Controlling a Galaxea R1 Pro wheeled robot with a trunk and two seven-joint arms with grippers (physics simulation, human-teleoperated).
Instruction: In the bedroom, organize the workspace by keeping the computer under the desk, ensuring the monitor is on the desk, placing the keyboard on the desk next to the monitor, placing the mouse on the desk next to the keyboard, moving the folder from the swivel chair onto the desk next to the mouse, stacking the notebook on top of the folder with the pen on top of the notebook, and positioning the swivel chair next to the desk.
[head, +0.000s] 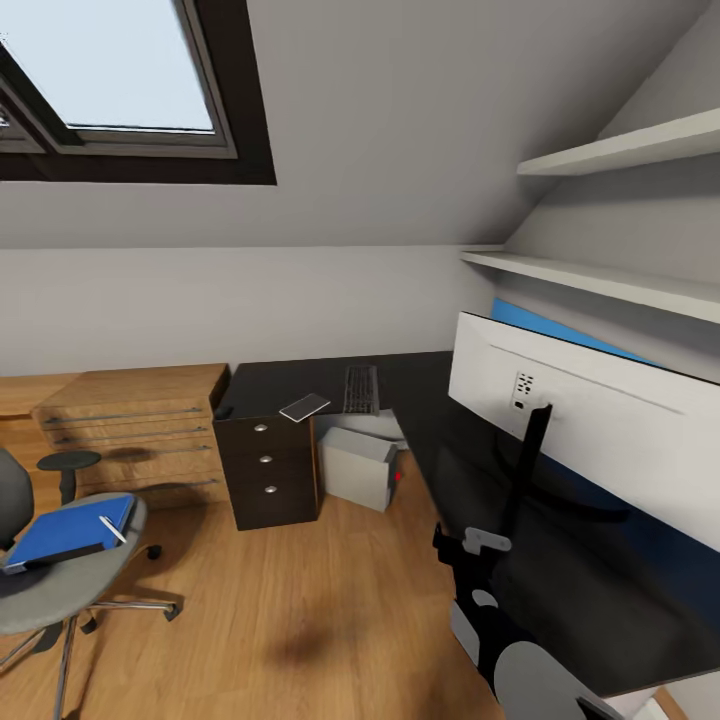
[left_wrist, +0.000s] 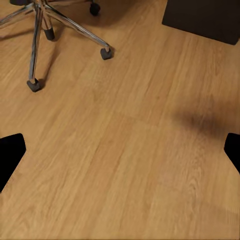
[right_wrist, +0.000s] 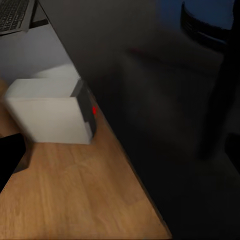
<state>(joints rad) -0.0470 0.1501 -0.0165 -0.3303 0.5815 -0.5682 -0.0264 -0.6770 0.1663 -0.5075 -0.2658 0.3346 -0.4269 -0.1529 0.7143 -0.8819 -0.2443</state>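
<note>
Nearest the head camera, at lower right, the right arm (head: 500, 640) reaches over the desk's edge; whether its gripper is open I cannot tell. Far left, the folder (head: 70, 530), long axis slanting up-right, lies on the swivel chair (head: 40, 590) with the pen (head: 113, 529) on it. Judging by the left wrist view, the left gripper (left_wrist: 120, 152), jaws spread over bare floor (left_wrist: 125, 150) near the chair's casters, is the nearer one.

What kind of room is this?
Probably an attic room used as a home office: a sloped ceiling with a skylight, a black desk bearing a wide monitor, and a swivel chair.
</note>
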